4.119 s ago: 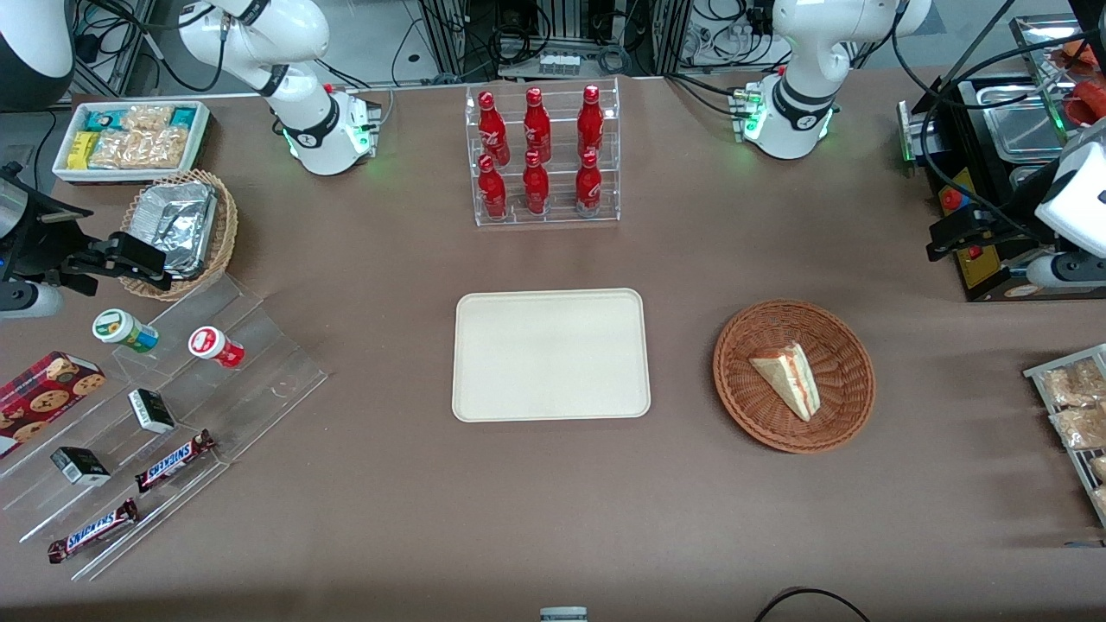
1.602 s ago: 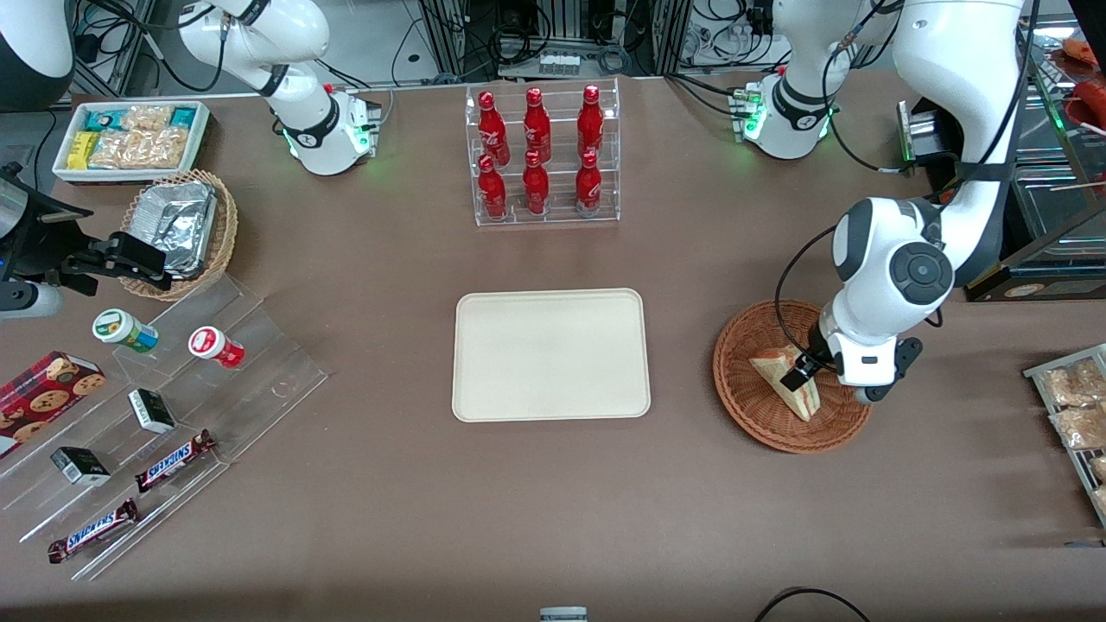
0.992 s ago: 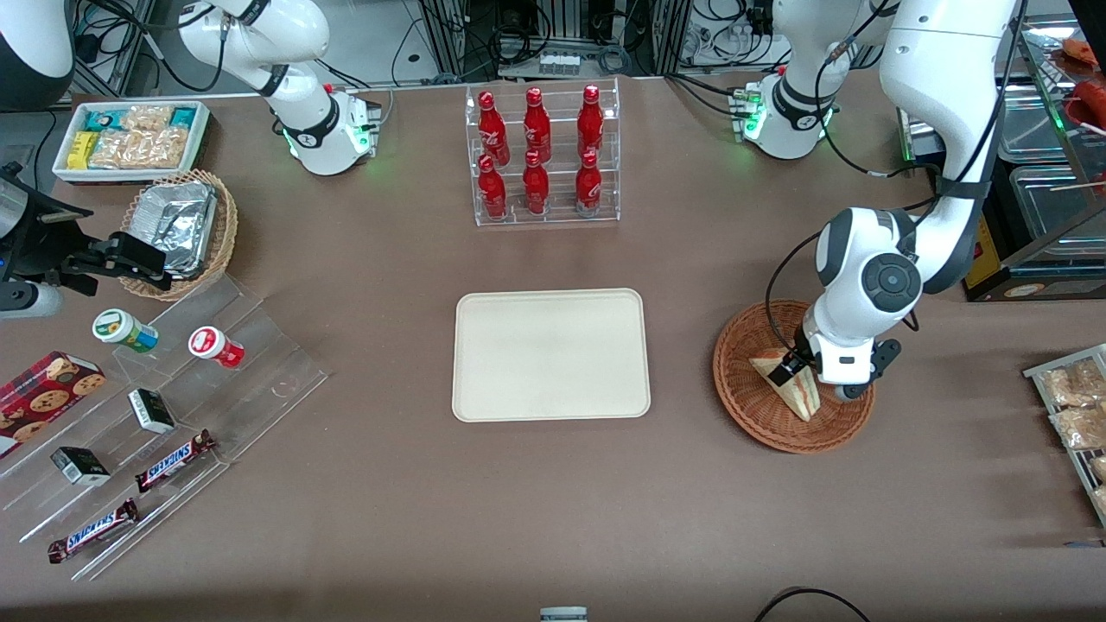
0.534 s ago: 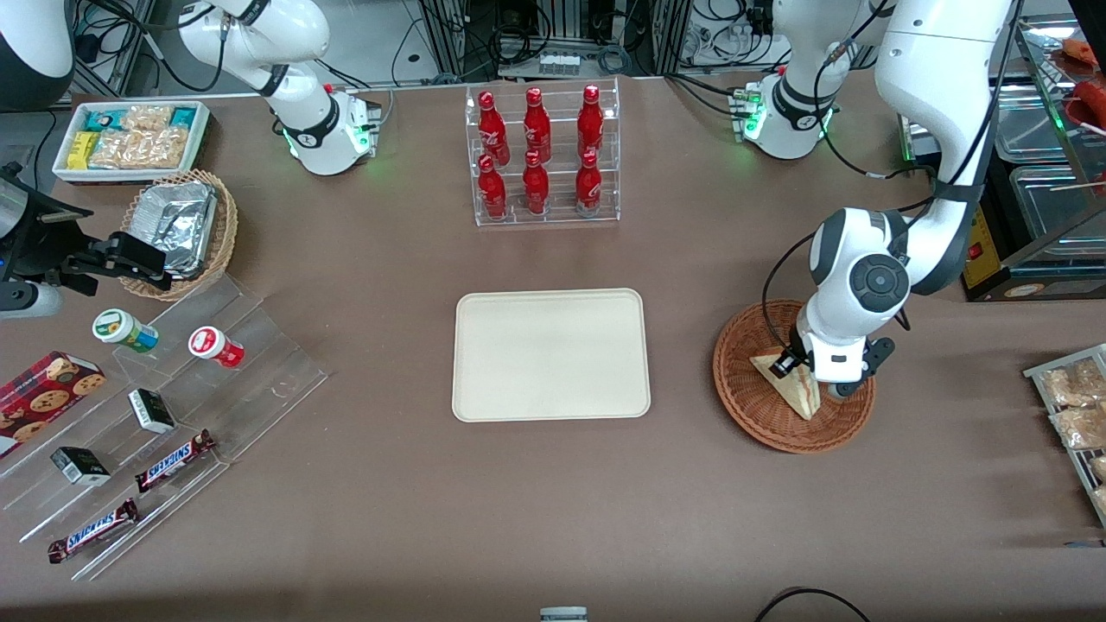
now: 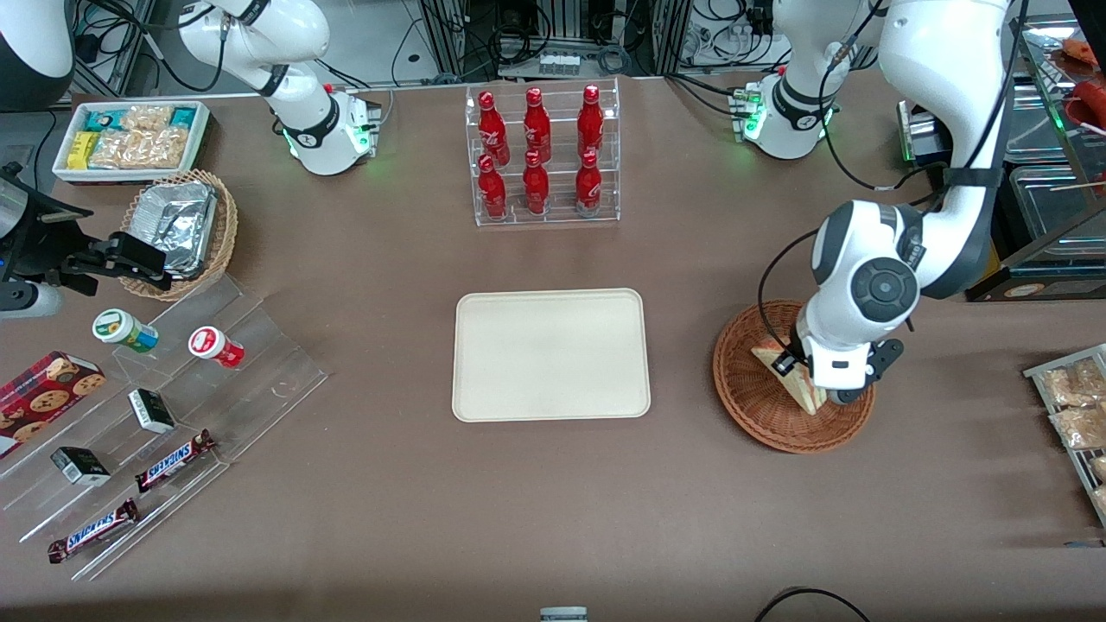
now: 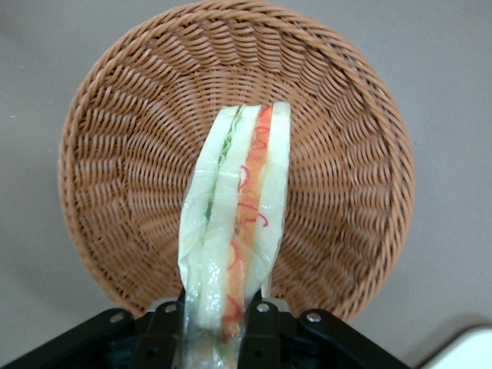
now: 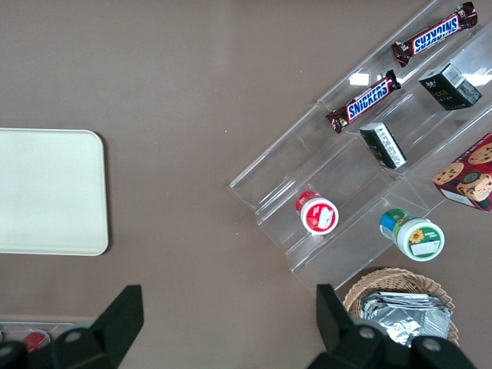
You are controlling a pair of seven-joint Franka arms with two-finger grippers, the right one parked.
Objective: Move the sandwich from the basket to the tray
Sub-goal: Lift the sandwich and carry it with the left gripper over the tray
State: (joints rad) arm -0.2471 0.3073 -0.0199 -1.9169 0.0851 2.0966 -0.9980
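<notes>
The sandwich [image 6: 234, 223] is a wrapped white wedge with red and green filling. My left gripper [image 6: 217, 323] is shut on its wide end, a finger [image 6: 260, 327] on each side. It hangs a little above the round reddish-brown wicker basket [image 6: 115, 154]. In the front view the gripper [image 5: 799, 370] holds the sandwich [image 5: 805, 390] over the basket [image 5: 752, 406], toward the working arm's end of the table. The cream tray [image 5: 550, 354] lies flat and bare at the table's middle, beside the basket. A corner of the tray [image 6: 461, 355] shows in the left wrist view.
A clear rack of red bottles [image 5: 540, 155] stands farther from the front camera than the tray. Clear stepped shelves with snacks [image 5: 155, 415], a foil-filled basket [image 5: 181, 226] and a white snack bin [image 5: 130, 138] lie toward the parked arm's end. A wire rack of packets [image 5: 1076, 406] sits near the basket.
The left arm came in over the basket, lowered onto the sandwich and closed on it. In the last half second the sandwich has tilted up and lifted slightly off the basket floor.
</notes>
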